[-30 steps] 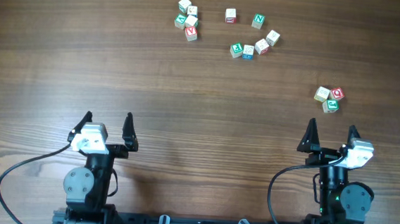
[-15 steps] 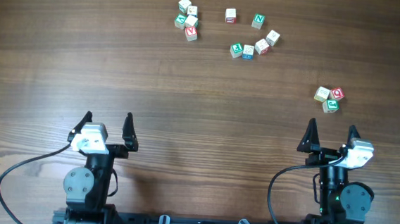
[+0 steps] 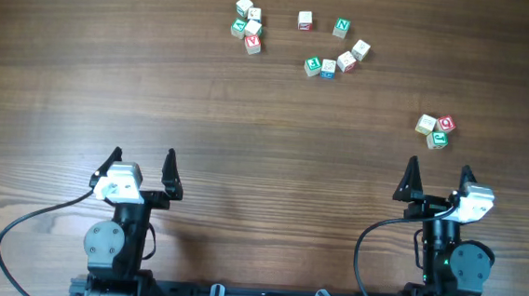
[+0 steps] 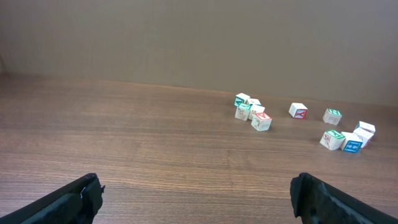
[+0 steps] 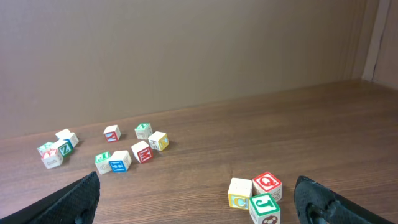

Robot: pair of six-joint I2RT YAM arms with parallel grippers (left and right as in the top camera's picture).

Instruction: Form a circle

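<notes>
Right gripper (image 3: pixel 438 169) and left gripper (image 3: pixel 142 156) sit low, jaws wide, holding nothing. Three letter blocks (image 3: pixel 426 125) lie just ahead of the right gripper. A loose arc of blocks (image 3: pixel 328 68) is farther ahead-left of it, and a tight clump (image 3: pixel 252 28) is farthest left.

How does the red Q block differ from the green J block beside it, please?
The Q block has red lettering and edging; the J block has green. The Q block lies farther from the right gripper, the J block nearer to it. Both are cubes of like size, huddled together with a yellow C block.
</notes>
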